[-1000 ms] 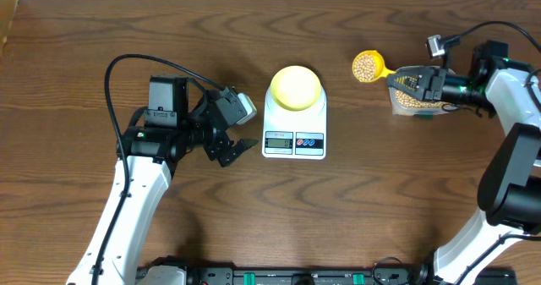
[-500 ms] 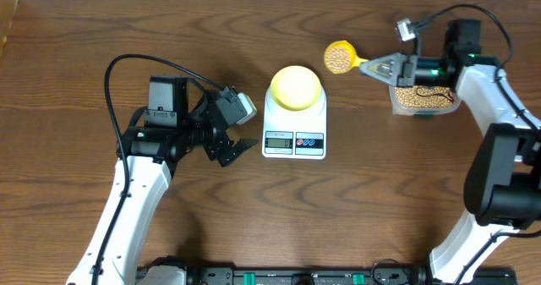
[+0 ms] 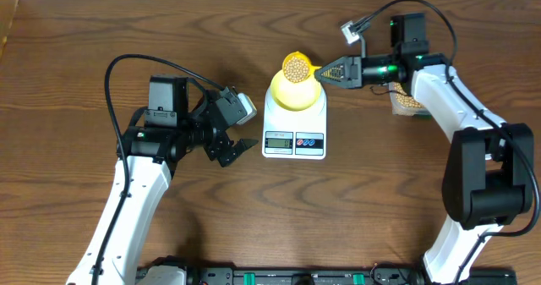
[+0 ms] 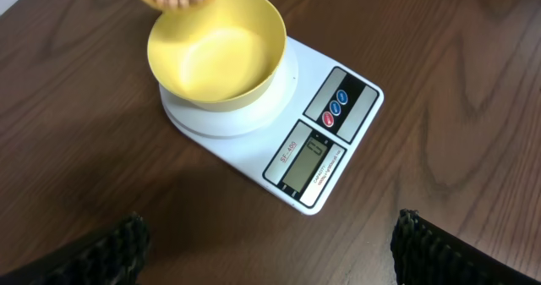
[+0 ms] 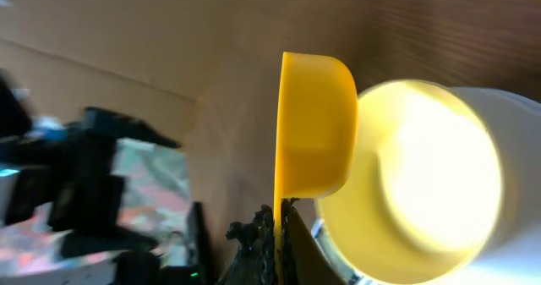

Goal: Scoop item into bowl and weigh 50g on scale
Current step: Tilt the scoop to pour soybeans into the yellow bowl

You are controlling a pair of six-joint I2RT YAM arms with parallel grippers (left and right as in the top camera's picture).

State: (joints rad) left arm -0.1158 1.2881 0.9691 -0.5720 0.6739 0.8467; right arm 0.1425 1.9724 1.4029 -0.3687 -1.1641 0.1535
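bowl (image 3: 296, 93) on scale (image 3: 294, 141), scoop (image 3: 296, 64) over bowl – container (image 3: 404, 104) far R

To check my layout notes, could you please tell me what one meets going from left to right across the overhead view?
Left end effector, open → scale → right end effector, shut on the scoop's handle → clear container of beans.

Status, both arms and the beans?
Left gripper open, idle beside scale. Right gripper shut on scoop, beans loaded, above bowl rim. Bowl empty, on scale. Nothing in the way.
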